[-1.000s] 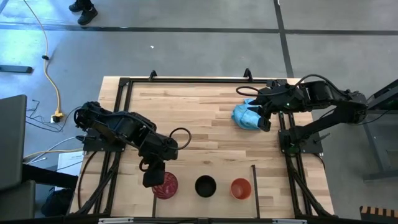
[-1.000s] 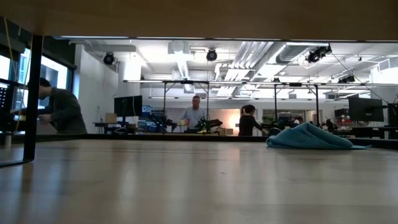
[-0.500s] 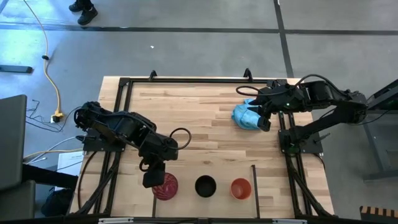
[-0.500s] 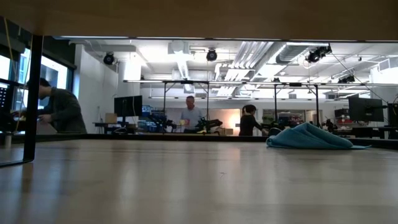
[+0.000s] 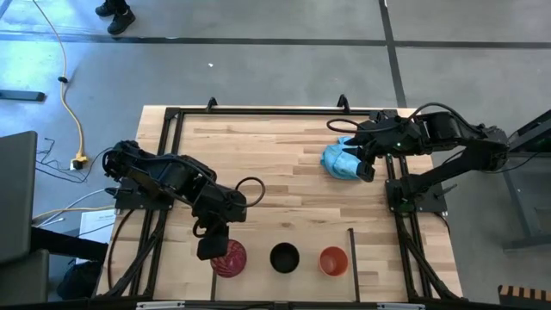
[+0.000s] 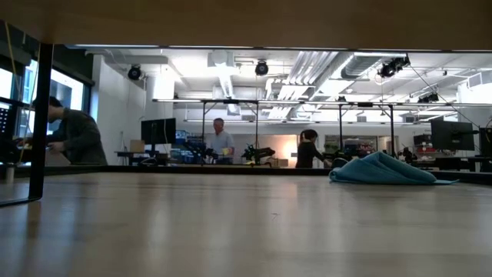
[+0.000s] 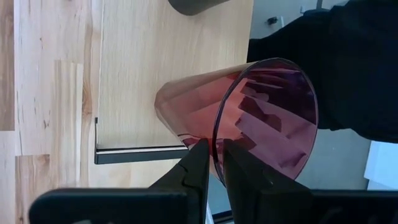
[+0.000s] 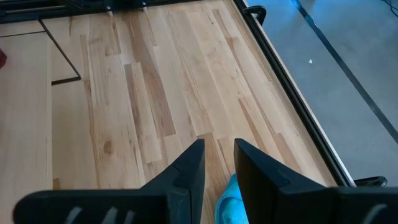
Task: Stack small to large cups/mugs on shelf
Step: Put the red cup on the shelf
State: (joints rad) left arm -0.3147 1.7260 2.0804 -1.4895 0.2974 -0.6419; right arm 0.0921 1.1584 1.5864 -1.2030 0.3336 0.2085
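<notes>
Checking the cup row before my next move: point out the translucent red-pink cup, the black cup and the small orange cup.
Translucent red-pink cup point(image 5: 230, 256), high view, on its ribbed inside.
Black cup point(image 5: 284, 257), high view, on its dark inside.
Small orange cup point(image 5: 333, 260), high view, on its inside.

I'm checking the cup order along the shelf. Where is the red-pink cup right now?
In the high view the red-pink cup is leftmost at the table's near edge, beside the black cup, its rim pinched by the left gripper.

Translucent glossy red-pink cup point(image 7: 249, 118), matt wood-plank table point(image 5: 275, 164), soft blue cloth point(image 5: 340, 160)
</notes>
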